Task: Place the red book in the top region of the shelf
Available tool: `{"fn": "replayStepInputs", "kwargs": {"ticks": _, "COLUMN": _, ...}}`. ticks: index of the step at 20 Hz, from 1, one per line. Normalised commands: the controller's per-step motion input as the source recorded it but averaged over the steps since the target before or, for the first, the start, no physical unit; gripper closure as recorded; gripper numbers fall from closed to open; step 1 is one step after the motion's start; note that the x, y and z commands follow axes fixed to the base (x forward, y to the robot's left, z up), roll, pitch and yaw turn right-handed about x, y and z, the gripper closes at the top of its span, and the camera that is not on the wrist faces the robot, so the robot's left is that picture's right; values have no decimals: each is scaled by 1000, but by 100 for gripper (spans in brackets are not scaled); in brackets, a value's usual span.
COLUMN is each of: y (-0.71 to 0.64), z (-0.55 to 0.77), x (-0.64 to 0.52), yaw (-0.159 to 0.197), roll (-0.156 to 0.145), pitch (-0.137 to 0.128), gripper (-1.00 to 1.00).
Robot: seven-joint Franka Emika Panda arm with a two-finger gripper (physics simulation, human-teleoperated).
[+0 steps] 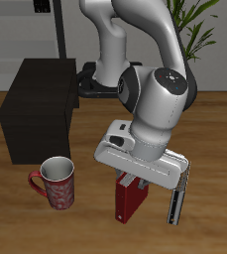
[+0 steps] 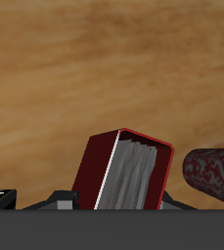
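Your two-finger gripper (image 1: pixel 133 179) sits over the upright thick dark-red hardcover book (image 1: pixel 129 197) | jaws: can't tell if pinching | beside the patterned red mug (image 1: pixel 56 184), ready for lifting.

mug (image 1: pixel 57 183): red patterned, grey inside, upright on the table, handle toward the table's side edge | wooden table (image 1: pixel 214 149): brown grain | potted plant (image 1: pixel 199 25): green leaves, behind the table | dark floor stand (image 1: pixel 90 84): at the table's back
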Motion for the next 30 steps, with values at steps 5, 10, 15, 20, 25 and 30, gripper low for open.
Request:
{"fn": "replayStepInputs", "kwargs": {"ticks": 5, "y": -56, "z": 535, "x": -423, "yaw": 84, "roll": -13, "pitch": -100, "gripper": 100}}
{"fn": "replayStepInputs", "kwargs": {"ticks": 10, "y": -18, "z": 528, "x": -499, "yaw": 86, "roll": -12, "pitch": -136, "gripper": 100}}
{"fn": "replayStepInputs", "kwargs": {"ticks": 15, "y": 15, "z": 301, "x": -426, "yaw": 46, "roll": 9, "pitch": -78, "gripper": 100}}
{"fn": "replayStepInputs", "kwargs": {"ticks": 20, "y": -17, "z": 159, "x": -422, "yaw": 37, "roll": 22, "pitch": -15, "gripper": 100}}
{"fn": "replayStepInputs", "kwargs": {"ticks": 25, "y": -120, "z": 143, "x": -286, "yaw": 13, "roll": 6, "pitch": -12, "gripper": 100}}
{"fn": "replayStepInputs", "kwargs": {"ticks": 30, "y": 48, "z": 169, "x": -589, "yaw": 22, "roll": 19, "pitch": -15, "gripper": 100}}
